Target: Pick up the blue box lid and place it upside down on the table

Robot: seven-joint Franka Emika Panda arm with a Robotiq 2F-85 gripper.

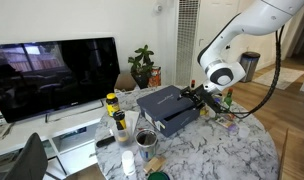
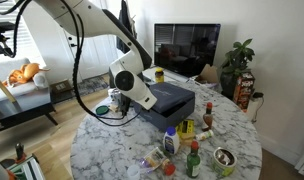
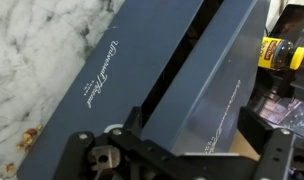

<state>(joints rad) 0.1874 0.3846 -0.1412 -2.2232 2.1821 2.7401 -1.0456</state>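
Where the fingers [image 3: 277,150] show in the wrist view, they stand parted with nothing clamped between them. One sits over the top panel and the other lies off past the long edge, so they seem to straddle the rim. Whether either touches the card, I cannot tell.

Directly beneath and ahead of the fingers is the blue box lid [image 3: 112,70], navy, with script lettering on top. In both exterior views the blue box lid [image 1: 160,100] [image 2: 174,94] lies right way up on the box base [image 1: 170,124], ajar with one edge raised, not yet turned over.

Handling, as judged:
- It is cardboard, so light and matte rather than slippery.
- The broad panel is stiff enough, but likely to sag or twist if held from one corner.
- The shallow walls would crush under a hard pinch.
- The fit over the base may drag, and the base could rise with it.

The best hold looks to be the side wall at the middle of a long edge, taken gently, so the lid balances for the flip.

Beyond the lid, on one flank of the fingers, stands a yellow-capped bottle [image 3: 282,52]. On the opposite flank is the bare marble of the table [image 3: 22,60].
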